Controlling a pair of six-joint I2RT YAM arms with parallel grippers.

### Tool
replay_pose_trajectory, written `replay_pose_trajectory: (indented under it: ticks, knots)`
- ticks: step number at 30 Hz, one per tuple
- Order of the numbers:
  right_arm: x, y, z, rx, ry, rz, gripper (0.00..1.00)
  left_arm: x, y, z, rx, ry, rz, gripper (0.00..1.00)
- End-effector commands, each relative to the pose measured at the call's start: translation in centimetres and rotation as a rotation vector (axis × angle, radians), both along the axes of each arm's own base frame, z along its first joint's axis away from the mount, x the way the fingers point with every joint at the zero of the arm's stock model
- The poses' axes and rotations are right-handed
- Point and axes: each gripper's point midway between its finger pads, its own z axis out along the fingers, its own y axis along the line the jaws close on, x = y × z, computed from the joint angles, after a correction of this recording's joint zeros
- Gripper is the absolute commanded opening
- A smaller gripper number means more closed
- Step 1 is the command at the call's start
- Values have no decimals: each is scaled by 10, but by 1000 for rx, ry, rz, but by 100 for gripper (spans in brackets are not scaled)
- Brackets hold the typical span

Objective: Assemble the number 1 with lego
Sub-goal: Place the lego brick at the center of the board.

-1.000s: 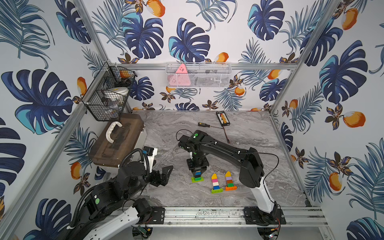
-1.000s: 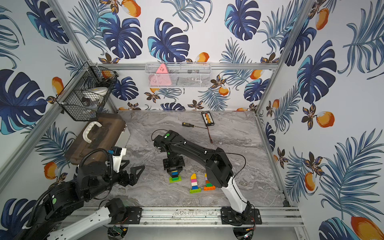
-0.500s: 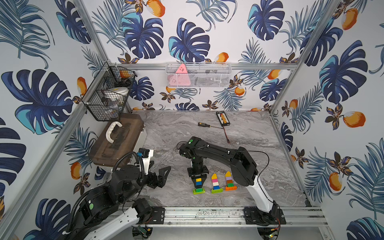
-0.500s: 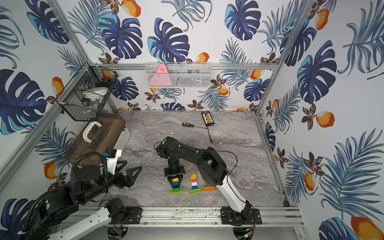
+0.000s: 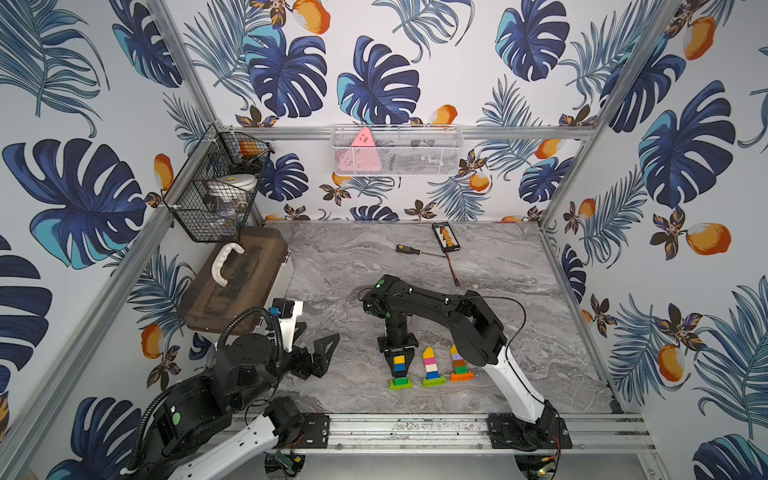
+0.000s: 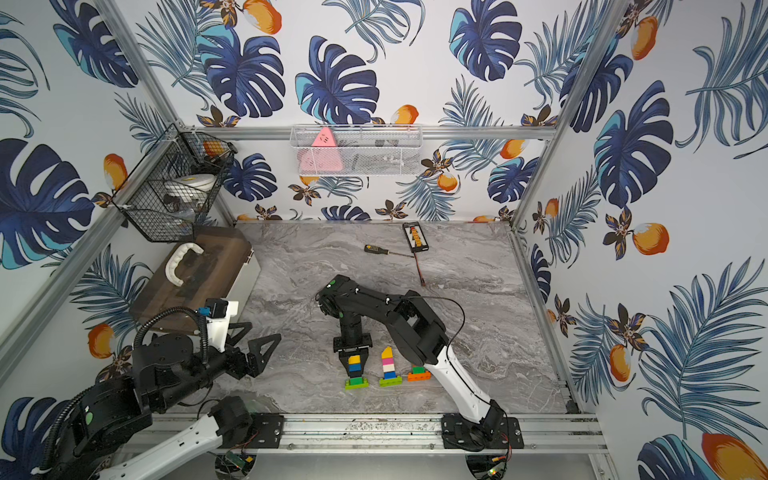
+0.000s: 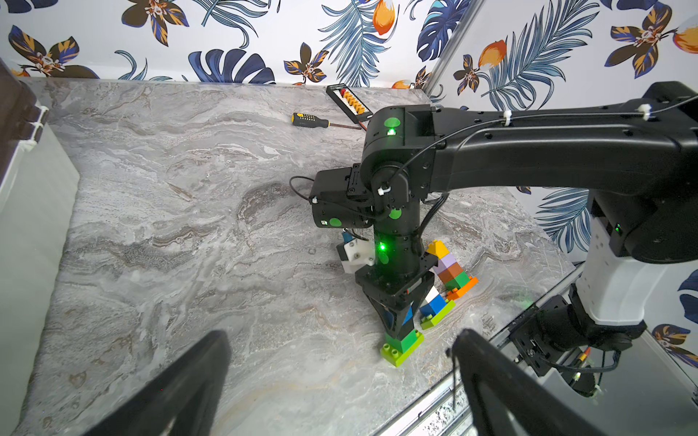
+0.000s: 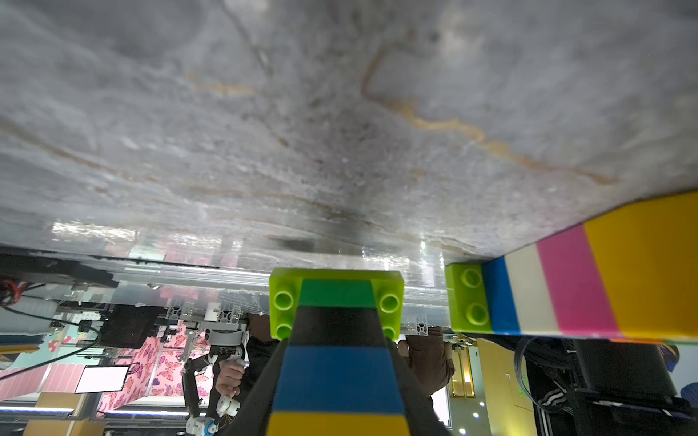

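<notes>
Bent right arm (image 5: pixel 432 301) over the green-based tower (image 5: pixel 401 383)
Wrist tilted, right tool (image 5: pixel 400 369) clenched on that lego, which stands on the surface (image 5: pixel 498 270) just beside the pink-striped tower (image 5: pixel 431 366); left tool (image 5: pixel 312 337) gapes, released, well apart from it.

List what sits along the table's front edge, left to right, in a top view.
left end effector, open → yellow-blue-black lego stack → pink-and-white lego stack → orange-base lego stack
</notes>
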Motion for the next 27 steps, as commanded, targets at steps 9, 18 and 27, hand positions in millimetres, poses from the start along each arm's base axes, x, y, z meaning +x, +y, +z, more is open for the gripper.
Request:
replay_pose_trajectory:
  ticks: [9, 18, 27]
  knots:
    - [16, -9, -10, -32, 23, -38, 53, 3, 2, 4, -8, -17, 19, 99]
    - [80, -19, 37, -9, -280, -99, 76, 6, -1, 0, 9, 3, 22, 99]
    - [162, -94, 174, 93, -1114, -231, 94, 30, -9, -2, 32, 25, 95, 99]
